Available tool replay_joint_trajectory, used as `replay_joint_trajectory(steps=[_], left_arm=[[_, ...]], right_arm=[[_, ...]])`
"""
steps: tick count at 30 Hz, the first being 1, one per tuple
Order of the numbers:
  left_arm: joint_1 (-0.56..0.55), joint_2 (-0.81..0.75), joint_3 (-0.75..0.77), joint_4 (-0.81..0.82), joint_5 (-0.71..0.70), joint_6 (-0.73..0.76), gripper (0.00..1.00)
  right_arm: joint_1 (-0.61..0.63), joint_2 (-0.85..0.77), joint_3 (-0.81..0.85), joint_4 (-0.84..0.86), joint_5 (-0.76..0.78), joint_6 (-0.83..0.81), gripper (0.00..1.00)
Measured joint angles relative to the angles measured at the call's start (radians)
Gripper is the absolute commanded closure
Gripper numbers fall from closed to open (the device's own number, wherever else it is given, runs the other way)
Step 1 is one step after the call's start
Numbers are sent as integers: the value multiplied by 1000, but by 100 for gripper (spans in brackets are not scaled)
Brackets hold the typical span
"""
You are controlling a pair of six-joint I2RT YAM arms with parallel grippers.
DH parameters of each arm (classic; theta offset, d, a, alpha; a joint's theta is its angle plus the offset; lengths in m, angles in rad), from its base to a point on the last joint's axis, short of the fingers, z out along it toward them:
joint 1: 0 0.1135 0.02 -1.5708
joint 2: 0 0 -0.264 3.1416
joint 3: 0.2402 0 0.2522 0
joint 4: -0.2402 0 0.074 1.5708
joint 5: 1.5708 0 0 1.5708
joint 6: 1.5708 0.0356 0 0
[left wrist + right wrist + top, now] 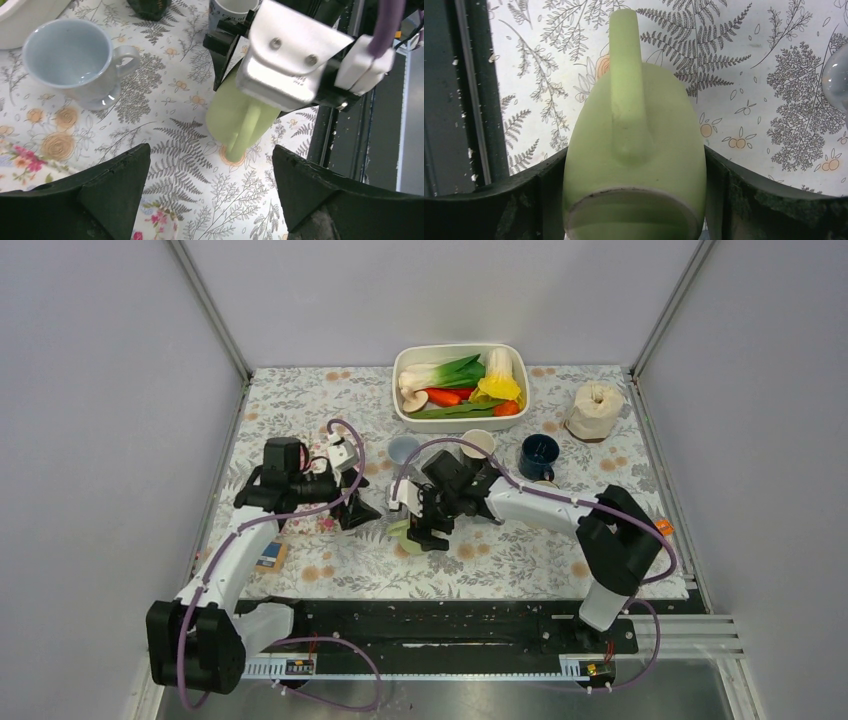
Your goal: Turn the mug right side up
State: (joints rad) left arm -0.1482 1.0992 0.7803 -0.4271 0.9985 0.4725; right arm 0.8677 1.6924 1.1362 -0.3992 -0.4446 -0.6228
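Observation:
The light green mug (404, 536) is on its side and tilted near the middle front of the flowered cloth. My right gripper (428, 528) is shut on its body, one finger on each side. In the right wrist view the mug (634, 145) fills the frame between the fingers (536, 190), its base ring towards the camera and its handle pointing away. In the left wrist view the mug (235, 117) hangs under the right gripper (290, 60), its low end at the cloth. My left gripper (210, 167) is open and empty, a short way left of the mug (358, 510).
A pale blue mug (403, 450), a cream mug (478, 443) and a dark blue mug (538, 455) stand upright behind the grippers. A white tub of vegetables (404, 412) sits at the back, a cream cloth bundle (595, 410) at back right. A small card (270, 555) lies front left.

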Motion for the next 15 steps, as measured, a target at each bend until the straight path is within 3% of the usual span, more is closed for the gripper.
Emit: replay_joint_trajectory(steps=[13, 15], left_arm=[[176, -14, -36, -144, 60, 188, 2], [183, -5, -36, -165, 61, 213, 1]], right_arm=[[67, 180, 232, -149, 218, -41, 100], [72, 190, 241, -164, 231, -44, 96]])
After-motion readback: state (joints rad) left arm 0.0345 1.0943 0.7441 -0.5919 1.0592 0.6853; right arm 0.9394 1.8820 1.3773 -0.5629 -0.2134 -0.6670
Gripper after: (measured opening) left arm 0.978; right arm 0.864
